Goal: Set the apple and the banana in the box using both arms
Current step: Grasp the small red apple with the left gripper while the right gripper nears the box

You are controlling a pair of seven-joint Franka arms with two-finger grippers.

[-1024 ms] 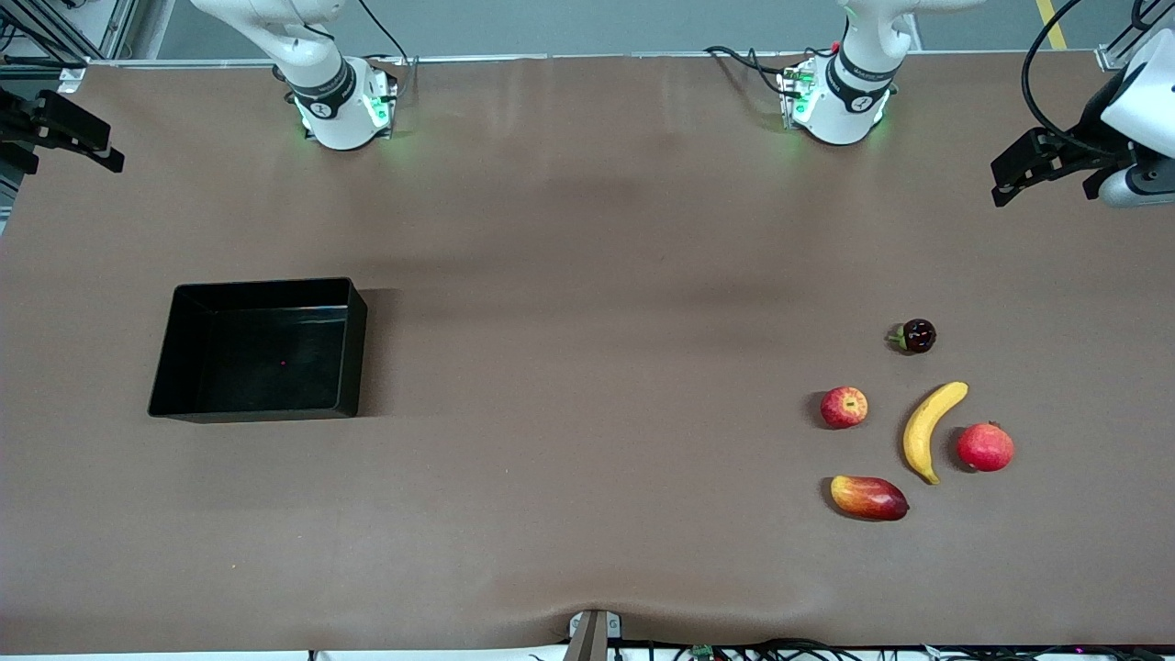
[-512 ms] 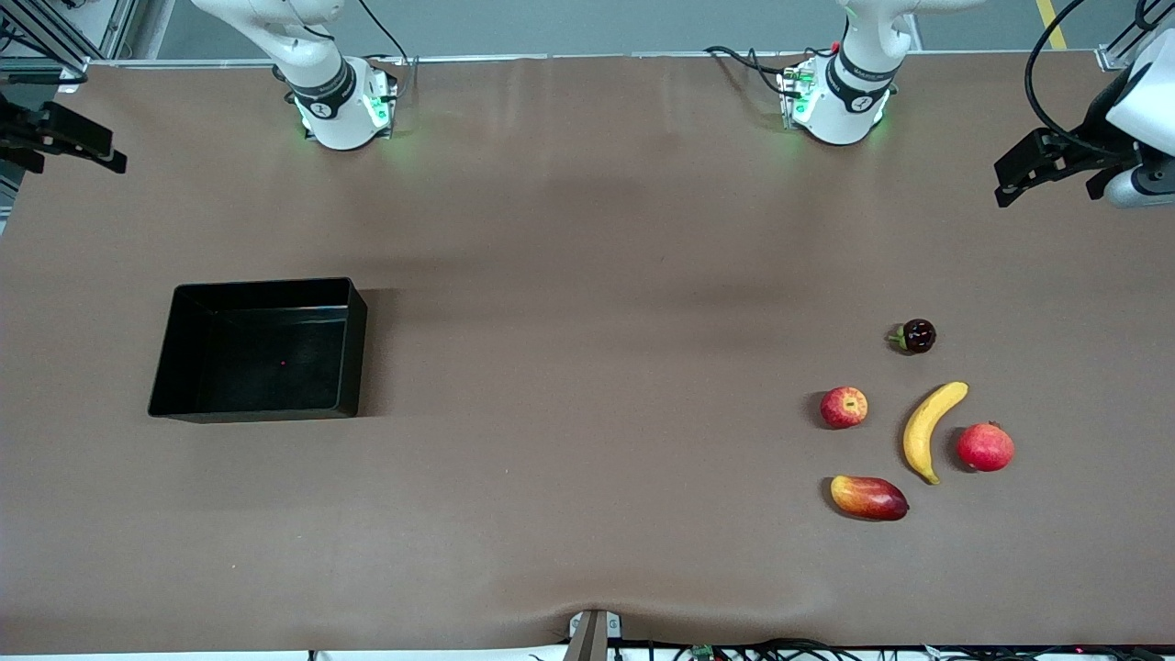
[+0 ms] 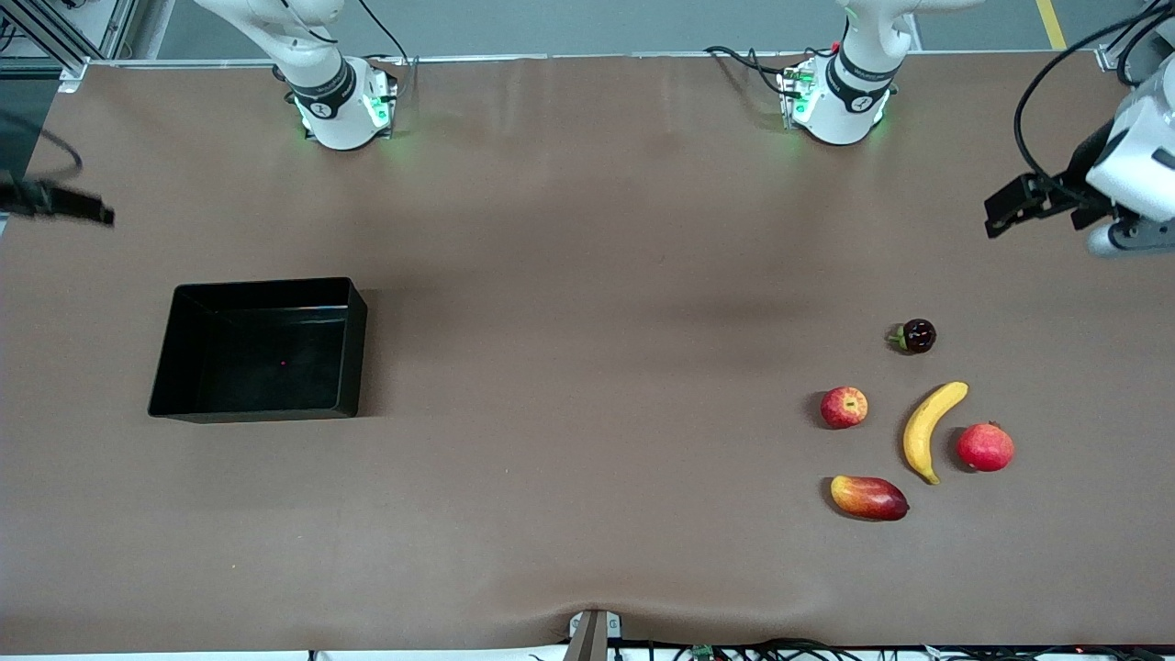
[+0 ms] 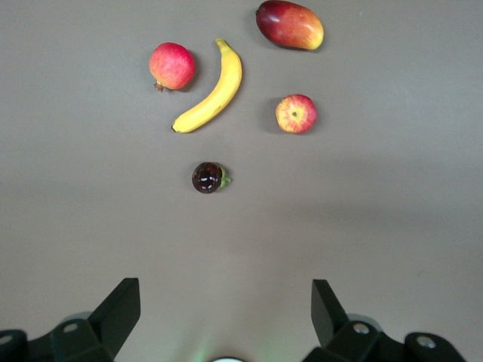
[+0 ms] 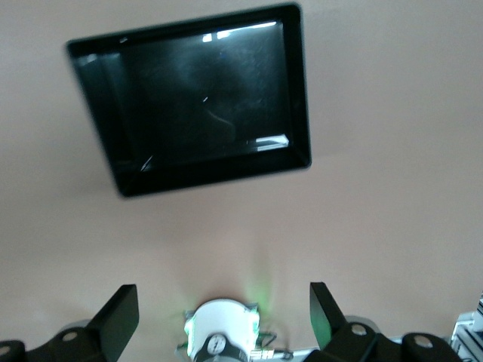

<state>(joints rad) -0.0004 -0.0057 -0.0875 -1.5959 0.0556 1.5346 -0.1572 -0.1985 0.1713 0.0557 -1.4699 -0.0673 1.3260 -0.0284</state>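
The apple (image 3: pixel 844 407) lies on the table toward the left arm's end, and the banana (image 3: pixel 932 430) lies beside it. In the left wrist view the apple (image 4: pixel 296 114) and the banana (image 4: pixel 213 90) lie well ahead of the left gripper (image 4: pixel 226 302), which is open and empty. That left gripper (image 3: pixel 1008 204) hangs high over the table's edge at the left arm's end. The black box (image 3: pixel 356 349) sits empty toward the right arm's end. The right gripper (image 3: pixel 57 204) hovers at that end's edge. It is open, with the box (image 5: pixel 299 90) ahead of the right gripper (image 5: pixel 224 298).
A larger red round fruit (image 3: pixel 985 447) lies beside the banana. A red-yellow mango (image 3: pixel 868 497) lies nearer the front camera than the apple. A small dark fruit (image 3: pixel 915 336) lies farther from it. The arm bases (image 3: pixel 344 101) stand along the table's back edge.
The left gripper has drifted a little toward the fruit. The right gripper has shifted along its table end toward the box. Fruit and box have not moved.
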